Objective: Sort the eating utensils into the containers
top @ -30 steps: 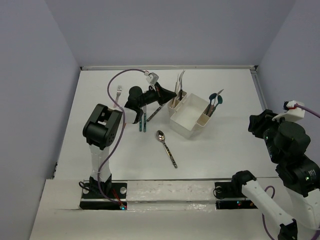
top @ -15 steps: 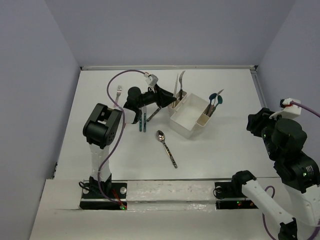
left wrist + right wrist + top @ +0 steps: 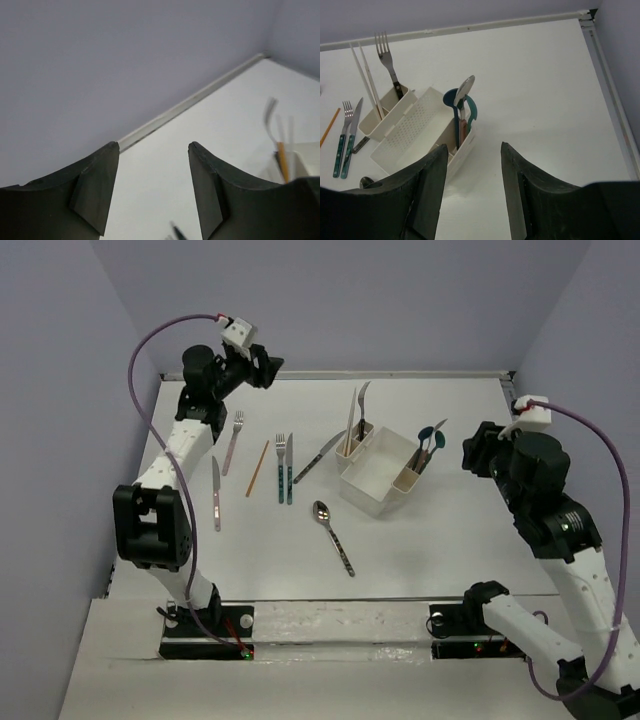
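1. The caddy, white rigid plastic, sat mid-tabletop. A fork and chopsticks stood in one end slot, teal spoons in the other.
2. Lying loose and flat: spoon, teal-handled fork, orange chopstick. All slim and glossy.
3. Left hand was raised at the far corner, wide and empty. Right hand was wide and empty too.
4. Judgement: grip a handle crosswise, low against the tabletop, because thin metal slips.

White table, 3 lavender walls, pale strip along far edge.
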Available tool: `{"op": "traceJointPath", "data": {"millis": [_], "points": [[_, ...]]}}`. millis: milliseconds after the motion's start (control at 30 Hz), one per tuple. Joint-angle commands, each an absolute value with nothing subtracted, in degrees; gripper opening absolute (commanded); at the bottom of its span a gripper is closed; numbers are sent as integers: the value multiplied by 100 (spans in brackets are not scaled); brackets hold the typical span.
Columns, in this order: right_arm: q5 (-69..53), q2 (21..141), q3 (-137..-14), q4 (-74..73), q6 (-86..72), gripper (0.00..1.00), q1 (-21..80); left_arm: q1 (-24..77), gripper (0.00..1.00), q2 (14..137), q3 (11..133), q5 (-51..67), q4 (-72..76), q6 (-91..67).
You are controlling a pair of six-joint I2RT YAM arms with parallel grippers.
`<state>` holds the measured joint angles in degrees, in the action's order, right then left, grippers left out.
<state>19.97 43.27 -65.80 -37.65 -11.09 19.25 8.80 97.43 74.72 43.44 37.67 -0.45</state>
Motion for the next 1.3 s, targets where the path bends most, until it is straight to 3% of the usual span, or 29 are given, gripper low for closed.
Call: {"op": "traceJointPath", "data": {"millis": [0,167,300,1033,1133,1167,1233,1267], "points": [[1259,4867,-6496,-2761,-1045,53,1978,879,68,9097,8077,927,-129,2328],[914,5054,-6303,-2549,-914,53,1978,896,73,9350,8094,895,-2367,2734],[976,4931,-6091,-2558,-853,54,1978,870,68,10141,8341,984,-3269,2488],[1301,4087,-5528,-2962,-1186,55,1978,1134,68,11575,8094,1108,-2768,2312],[1353,4026,-5555,-3041,-1178,55,1978,1134,56,11742,8130,1151,-2830,2215],[1380,3991,-5563,-3067,-1169,55,1978,1134,43,11777,8130,1143,-2856,2197],[1415,3964,-5607,-3120,-1169,55,1978,1125,28,11847,8139,1143,-2891,2162],[1450,3946,-5616,-3138,-1160,55,1978,1125,14,11865,8139,1169,-2900,2127]]}}
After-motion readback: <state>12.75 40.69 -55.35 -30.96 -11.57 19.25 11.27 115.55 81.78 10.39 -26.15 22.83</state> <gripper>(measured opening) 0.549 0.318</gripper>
